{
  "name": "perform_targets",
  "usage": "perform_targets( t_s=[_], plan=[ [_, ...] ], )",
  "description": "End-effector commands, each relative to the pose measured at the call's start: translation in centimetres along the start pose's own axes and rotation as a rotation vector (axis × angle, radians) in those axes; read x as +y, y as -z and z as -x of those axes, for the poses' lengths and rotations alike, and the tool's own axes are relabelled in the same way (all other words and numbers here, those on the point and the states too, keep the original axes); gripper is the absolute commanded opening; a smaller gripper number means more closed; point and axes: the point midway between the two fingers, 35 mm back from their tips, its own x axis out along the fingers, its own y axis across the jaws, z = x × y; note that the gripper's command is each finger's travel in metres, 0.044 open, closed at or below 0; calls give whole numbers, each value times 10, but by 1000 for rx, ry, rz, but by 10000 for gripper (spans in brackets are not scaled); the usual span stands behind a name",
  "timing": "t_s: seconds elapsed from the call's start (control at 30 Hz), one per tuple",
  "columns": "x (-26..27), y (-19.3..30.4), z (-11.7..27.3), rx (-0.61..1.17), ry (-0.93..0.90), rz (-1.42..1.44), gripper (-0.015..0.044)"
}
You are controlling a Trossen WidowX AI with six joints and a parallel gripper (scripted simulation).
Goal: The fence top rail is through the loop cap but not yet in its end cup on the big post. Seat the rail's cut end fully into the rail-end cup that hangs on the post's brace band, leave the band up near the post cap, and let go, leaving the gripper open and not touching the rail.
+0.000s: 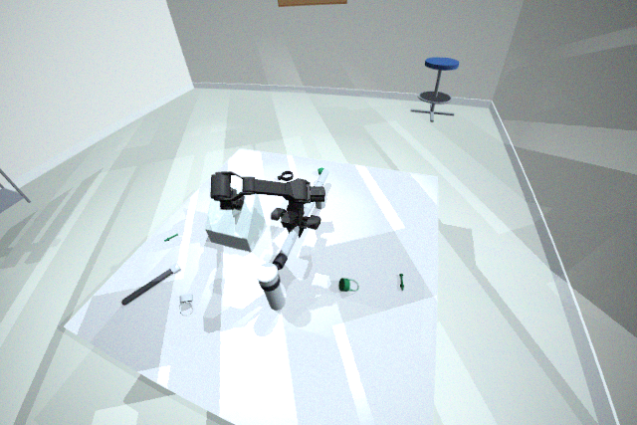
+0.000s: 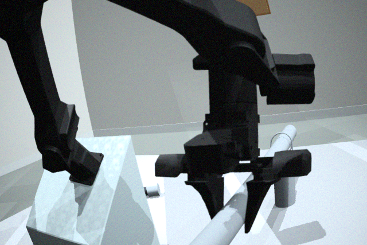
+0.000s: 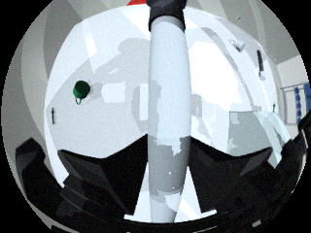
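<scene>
The pale top rail (image 1: 291, 244) (image 2: 219, 228) (image 3: 169, 73) slopes through the thin ring of the loop cap (image 2: 275, 133) on the thinner post (image 2: 284, 193). My gripper (image 1: 300, 231) (image 2: 230, 221) (image 3: 166, 137) is shut on the rail, one finger on each side. The black end cup (image 1: 280, 260) (image 3: 166, 16) hangs beside the big post (image 1: 276, 299), at the dark band (image 1: 269, 284) just under the pale post cap (image 1: 268, 273). The rail's near end meets the cup's mouth; how deep it sits inside cannot be told.
A pale block (image 1: 232, 238) (image 2: 124, 201) stands under the arm's base. A green cap (image 1: 343, 284) (image 3: 82, 90) and a green bolt (image 1: 401, 281) lie right of the big post. A dark rod (image 1: 147, 288) and white looped cap (image 1: 186, 299) lie left; a black ring (image 1: 286, 175) lies behind.
</scene>
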Motion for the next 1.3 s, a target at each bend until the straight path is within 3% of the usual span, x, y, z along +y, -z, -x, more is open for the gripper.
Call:
perform_targets(
  t_s=[0.0,1.27],
  plan=[
    [0,-1,2,-6,-2,-2,0],
    [-1,-5,1,-4,6,-4,0]
  ],
)
